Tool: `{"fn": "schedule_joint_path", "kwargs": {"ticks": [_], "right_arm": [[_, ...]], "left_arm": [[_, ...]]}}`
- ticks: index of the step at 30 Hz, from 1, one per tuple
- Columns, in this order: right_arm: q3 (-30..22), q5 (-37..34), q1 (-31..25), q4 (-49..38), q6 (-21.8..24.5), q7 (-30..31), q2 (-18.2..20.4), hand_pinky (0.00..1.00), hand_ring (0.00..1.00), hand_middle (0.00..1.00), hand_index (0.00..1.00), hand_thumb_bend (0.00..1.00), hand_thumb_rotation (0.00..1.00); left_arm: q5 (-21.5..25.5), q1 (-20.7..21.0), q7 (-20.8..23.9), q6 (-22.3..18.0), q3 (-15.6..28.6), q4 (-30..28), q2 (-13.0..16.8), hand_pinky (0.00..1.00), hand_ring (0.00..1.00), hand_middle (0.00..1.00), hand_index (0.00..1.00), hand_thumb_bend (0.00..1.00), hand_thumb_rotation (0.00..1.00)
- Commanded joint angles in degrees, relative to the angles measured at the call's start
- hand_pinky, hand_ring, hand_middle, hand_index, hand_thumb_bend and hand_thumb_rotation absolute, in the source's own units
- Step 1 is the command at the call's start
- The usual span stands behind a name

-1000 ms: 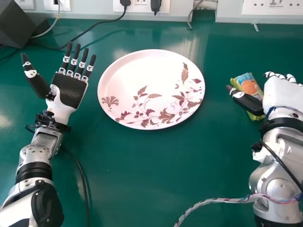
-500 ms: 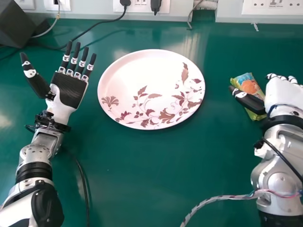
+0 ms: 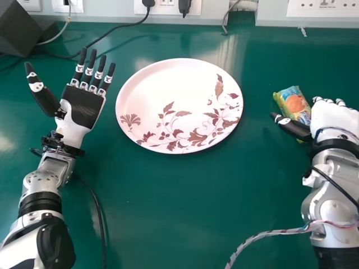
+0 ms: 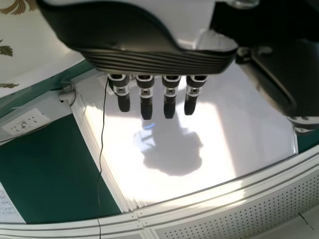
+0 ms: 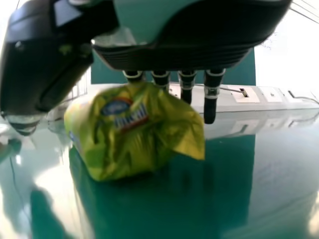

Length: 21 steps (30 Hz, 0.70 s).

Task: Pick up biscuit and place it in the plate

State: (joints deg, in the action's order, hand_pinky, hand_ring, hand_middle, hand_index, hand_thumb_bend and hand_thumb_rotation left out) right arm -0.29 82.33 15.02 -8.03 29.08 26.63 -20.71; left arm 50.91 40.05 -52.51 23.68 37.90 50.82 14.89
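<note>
Over at the right of the head view, the biscuit packet (image 3: pixel 293 103) lies on the table (image 3: pixel 185 196), long axis slanting from upper left to lower right, its lower end partly behind the right hand (image 3: pixel 332 119). That hand's fingers are straight, thumb wide apart. The left hand (image 3: pixel 82 112), upper left, is spread wide, beside the plate (image 3: pixel 168 95).

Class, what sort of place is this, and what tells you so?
Probably a robotics lab or test bench: a robot's left hand lies over a green tabletop, with wall sockets and a black cable behind.
</note>
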Motion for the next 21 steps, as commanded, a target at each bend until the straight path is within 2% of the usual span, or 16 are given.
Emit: {"fn": "schedule_joint_path", "kwargs": {"ticks": [1,13,16,21], "right_arm": [[1.2,-0.9,-0.1,1.2,0.1,-0.8,-1.1,0.81,0.86,0.93,0.90,1.00,0.82],[4.3,-4.3,1.6,5.6,2.4,-3.1,-2.9,0.83,0.88,0.94,0.91,1.00,0.83],[4.8,-5.3,2.1,6.7,2.5,-4.3,-3.6,0.82,0.87,0.93,0.91,1.00,0.83],[5.8,-7.1,2.9,9.3,2.5,-7.0,-4.7,0.83,0.88,0.94,0.92,1.00,0.82]], "left_arm": [[1.1,-1.3,0.5,0.6,1.0,-0.6,-0.6,0.99,0.95,0.99,1.00,1.00,0.78],[1.7,-1.5,-0.1,1.3,1.0,-1.3,-0.9,1.00,0.97,0.99,1.00,1.00,0.75],[1.8,-1.6,1.1,1.5,1.1,-1.8,-1.1,1.00,0.97,0.99,1.00,1.00,0.74],[1.9,-1.4,0.6,1.5,1.1,-1.7,-1.1,1.00,0.96,0.98,1.00,1.00,0.72]]}}
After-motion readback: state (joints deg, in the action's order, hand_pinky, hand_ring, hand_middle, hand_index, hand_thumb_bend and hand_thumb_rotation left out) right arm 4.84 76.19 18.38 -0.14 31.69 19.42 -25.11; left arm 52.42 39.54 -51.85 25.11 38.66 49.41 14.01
